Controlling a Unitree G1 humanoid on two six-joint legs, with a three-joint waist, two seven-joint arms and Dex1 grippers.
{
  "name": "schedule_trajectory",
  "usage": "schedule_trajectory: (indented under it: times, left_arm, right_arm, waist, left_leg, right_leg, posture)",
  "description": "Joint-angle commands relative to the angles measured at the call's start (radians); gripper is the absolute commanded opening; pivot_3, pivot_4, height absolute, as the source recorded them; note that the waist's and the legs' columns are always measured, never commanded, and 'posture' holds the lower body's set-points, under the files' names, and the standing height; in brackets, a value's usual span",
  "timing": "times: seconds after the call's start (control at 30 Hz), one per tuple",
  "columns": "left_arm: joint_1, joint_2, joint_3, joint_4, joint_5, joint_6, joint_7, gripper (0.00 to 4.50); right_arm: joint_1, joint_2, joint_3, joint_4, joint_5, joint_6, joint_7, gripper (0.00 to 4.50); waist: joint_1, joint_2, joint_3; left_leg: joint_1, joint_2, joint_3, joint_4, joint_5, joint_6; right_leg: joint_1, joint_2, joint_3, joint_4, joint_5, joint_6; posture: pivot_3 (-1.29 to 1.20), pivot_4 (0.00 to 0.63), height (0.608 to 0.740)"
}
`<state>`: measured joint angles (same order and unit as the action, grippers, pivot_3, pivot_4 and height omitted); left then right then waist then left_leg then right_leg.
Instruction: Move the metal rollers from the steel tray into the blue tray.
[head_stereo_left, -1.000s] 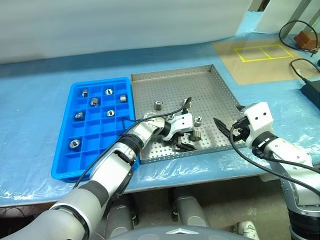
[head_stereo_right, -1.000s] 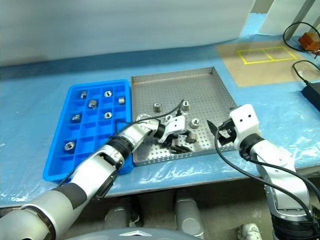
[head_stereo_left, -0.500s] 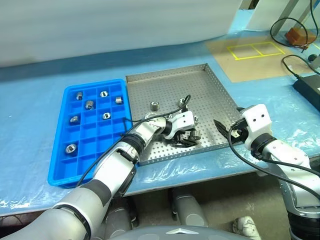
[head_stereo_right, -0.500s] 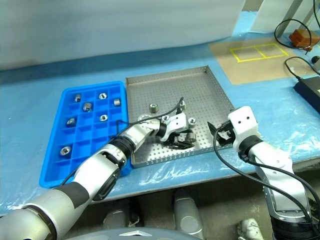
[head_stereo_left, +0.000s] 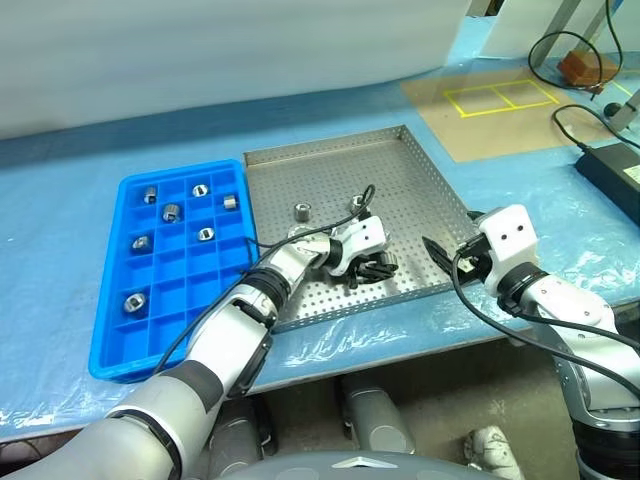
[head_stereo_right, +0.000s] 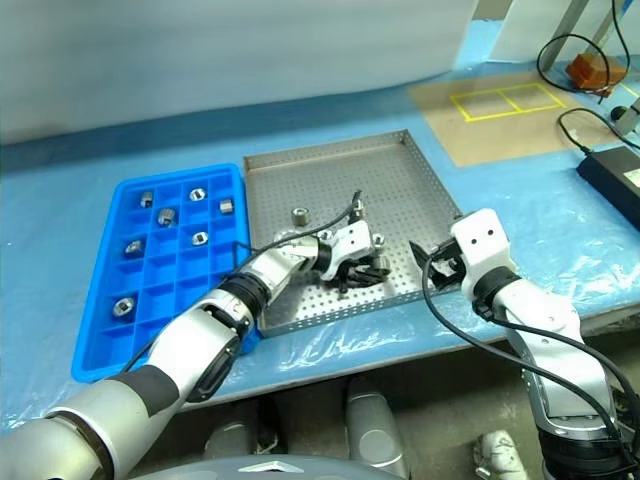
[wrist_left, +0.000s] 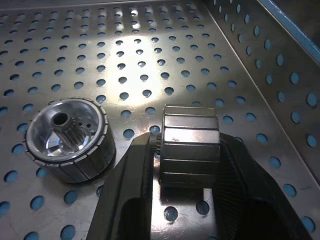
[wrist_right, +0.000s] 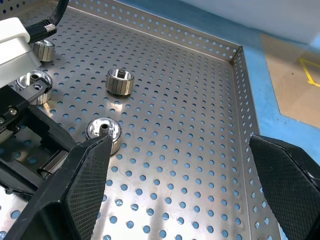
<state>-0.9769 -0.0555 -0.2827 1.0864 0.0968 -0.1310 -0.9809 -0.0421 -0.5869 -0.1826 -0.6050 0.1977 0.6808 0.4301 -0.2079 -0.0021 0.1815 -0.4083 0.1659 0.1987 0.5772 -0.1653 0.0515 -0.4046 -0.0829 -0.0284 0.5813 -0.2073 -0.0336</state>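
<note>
Blue plastic sheeting covers the surface (head_stereo_left: 60, 150), with the blue tray (head_stereo_left: 110, 330) beside the steel tray (head_stereo_left: 330, 170) and no readable writing I can spot. My left claw (wrist_left: 187, 165) is clamped on one roller (wrist_left: 189, 150) over the steel tray's floor, a second roller (wrist_left: 67, 137) just beside it. My right claw (wrist_right: 180, 170) hangs wide open near the tray's right rim; seven rollers (head_stereo_left: 171, 212) sit in blue compartments.
</note>
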Motion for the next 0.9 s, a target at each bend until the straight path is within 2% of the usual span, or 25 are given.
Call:
schedule_trajectory:
  times: [0.03,0.2,0.27,0.33,0.6,0.73,0.9]
  left_arm:
    - [-0.024,0.057,0.061,-0.111,-0.061,0.037,-0.05,1.32]
    - [0.052,0.234,0.068,-0.368,-0.077,0.05,-0.14,1.32]
    - [0.119,0.318,0.086,-0.536,-0.13,0.109,-0.208,1.32]
    - [0.175,0.393,0.132,-0.681,-0.18,0.187,-0.206,1.32]
    - [0.312,0.549,0.288,-1.058,-0.319,0.448,-0.094,1.32]
    - [0.473,0.645,0.344,-1.229,-0.32,0.517,-0.034,1.32]
    - [0.644,0.701,0.404,-1.345,-0.322,0.572,0.053,1.32]
  right_arm:
    - [-0.035,-0.031,-0.021,0.008,0.011,-0.03,0.029,4.5]
    - [-0.107,-0.087,0.001,0.045,0.039,-0.06,0.116,4.5]
    - [-0.148,-0.093,0.024,0.048,0.071,-0.056,0.16,4.5]
    - [-0.19,-0.091,0.069,0.066,0.097,-0.049,0.21,4.5]
    - [-0.37,-0.008,0.256,0.234,0.091,-0.121,0.301,4.5]
    - [-0.469,0.061,0.376,0.35,0.086,-0.187,0.398,4.5]
    - [-0.545,0.136,0.461,0.483,0.057,-0.27,0.473,4.5]
  waist:
    - [-0.001,0.0,0.0]
    - [0.0,0.001,0.0]
    - [0.001,0.001,0.0]
    - [0.014,0.002,0.0]
    - [0.132,0.005,0.002]
    - [0.192,0.005,0.003]
    - [0.258,0.005,0.003]
  left_leg:
    - [0.0,0.0,0.0,0.0,0.0,0.0]
    - [0.001,0.002,0.0,-0.001,0.0,0.0]
    - [0.002,0.003,0.0,-0.002,0.0,0.001]
    - [0.002,0.004,0.0,-0.002,0.001,0.001]
    - [0.003,0.005,0.001,-0.002,0.001,-0.005]
    - [0.006,0.005,0.003,-0.007,0.003,-0.009]
    - [0.005,0.008,0.002,-0.016,0.009,-0.018]
  right_leg:
    - [0.0,0.0,0.0,0.0,0.0,0.0]
    - [-0.001,0.001,-0.001,0.001,0.004,-0.005]
    - [-0.001,0.001,-0.002,0.001,0.004,-0.006]
    - [-0.001,0.001,-0.004,0.002,0.004,-0.006]
    - [-0.002,0.0,-0.004,0.006,0.004,-0.007]
    - [-0.003,0.0,-0.001,0.007,0.004,-0.007]
    - [-0.01,0.002,-0.002,0.01,0.004,-0.008]
  posture:
    - [-0.54,0.15,0.74]
    - [-0.47,0.15,0.74]
    - [-0.43,0.15,0.74]
    - [-0.38,0.15,0.74]
    - [-0.16,0.15,0.74]
    - [0.01,0.15,0.74]
    - [0.14,0.15,0.74]
